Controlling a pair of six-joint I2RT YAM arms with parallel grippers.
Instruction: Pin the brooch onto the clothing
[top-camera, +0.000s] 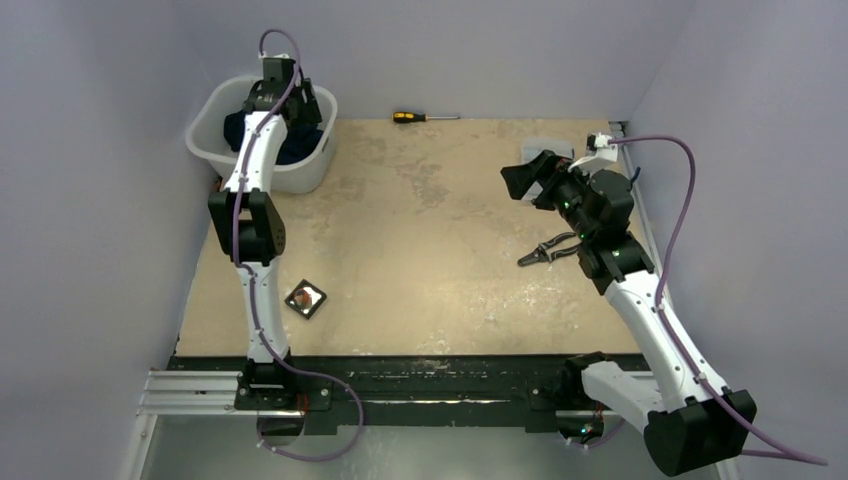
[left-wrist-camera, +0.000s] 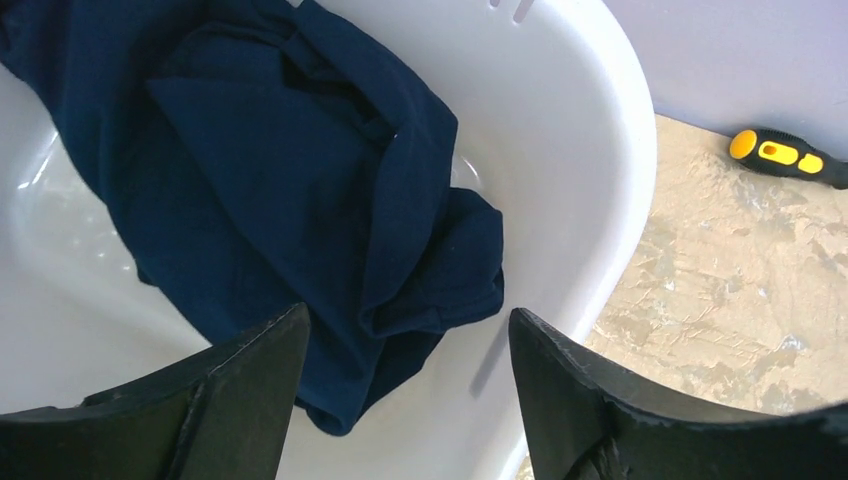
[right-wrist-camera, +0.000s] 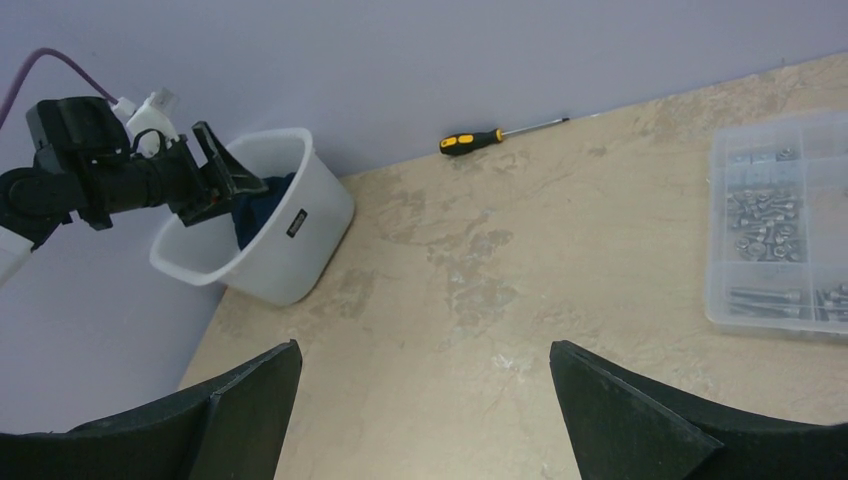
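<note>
The clothing (left-wrist-camera: 300, 180), a dark navy T-shirt, lies crumpled in a white basket (left-wrist-camera: 590, 120) at the table's far left. My left gripper (left-wrist-camera: 405, 320) hangs just over the shirt's near edge, its jaws apart, with a fold of cloth low between them and nothing pinched. From above, that gripper (top-camera: 278, 92) reaches down into the basket (top-camera: 300, 170). The brooch (top-camera: 301, 297), small and reddish, rests in a little black tray (top-camera: 313, 305) beside the left arm. My right gripper (right-wrist-camera: 420, 345) is open above bare table at the right (top-camera: 528, 180), holding nothing.
A yellow-and-black screwdriver (top-camera: 410, 117) lies by the back wall, right of the basket. A clear compartment box of screws (right-wrist-camera: 780, 225) sits at the far right, under the right arm (top-camera: 590, 205). Purple walls close in three sides.
</note>
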